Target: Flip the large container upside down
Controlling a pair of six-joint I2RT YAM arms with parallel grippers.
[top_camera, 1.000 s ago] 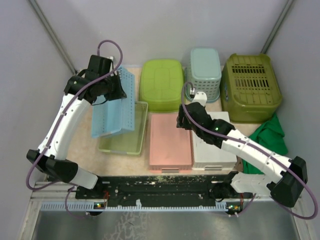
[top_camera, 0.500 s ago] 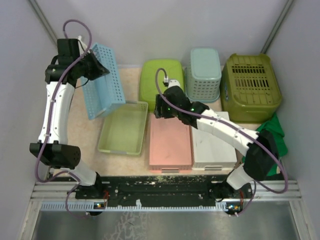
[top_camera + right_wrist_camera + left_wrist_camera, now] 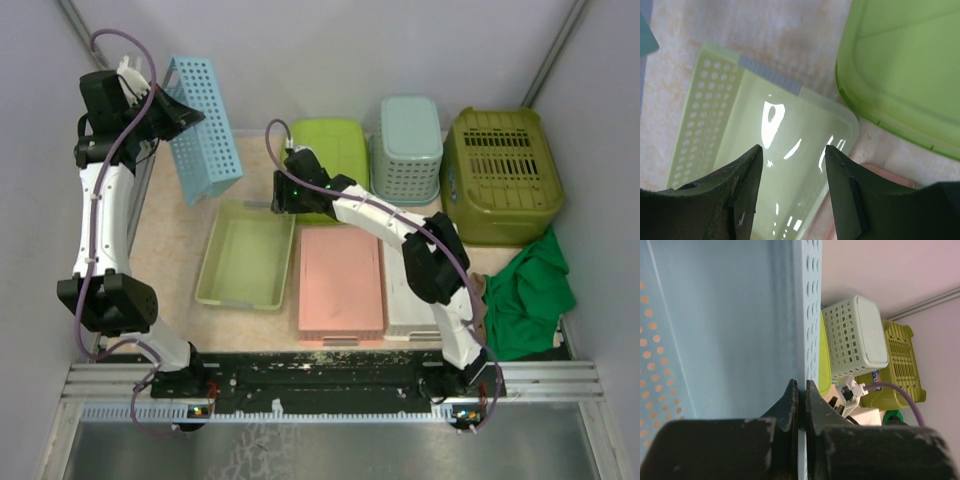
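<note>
My left gripper [image 3: 165,115] is shut on the wall of a blue perforated basket [image 3: 205,130] and holds it tilted in the air at the back left. In the left wrist view the fingertips [image 3: 801,395] pinch the basket's wall [image 3: 730,315]. A pale green tray [image 3: 245,255] lies open side up on the table below it. My right gripper [image 3: 283,195] is open and empty above the tray's far right corner [image 3: 770,165]. It sits next to an upside-down lime green container [image 3: 335,150], which also shows in the right wrist view [image 3: 910,70].
A teal basket [image 3: 408,148] and an olive basket [image 3: 500,175] stand upside down at the back right. A pink container [image 3: 340,280] and a white one [image 3: 400,300] lie in front. A green cloth [image 3: 525,295] lies at the right.
My left arm has lifted the blue basket off the pale green tray, up and toward the back left. My right arm has swung left from over the pink container to the tray's far right corner.
</note>
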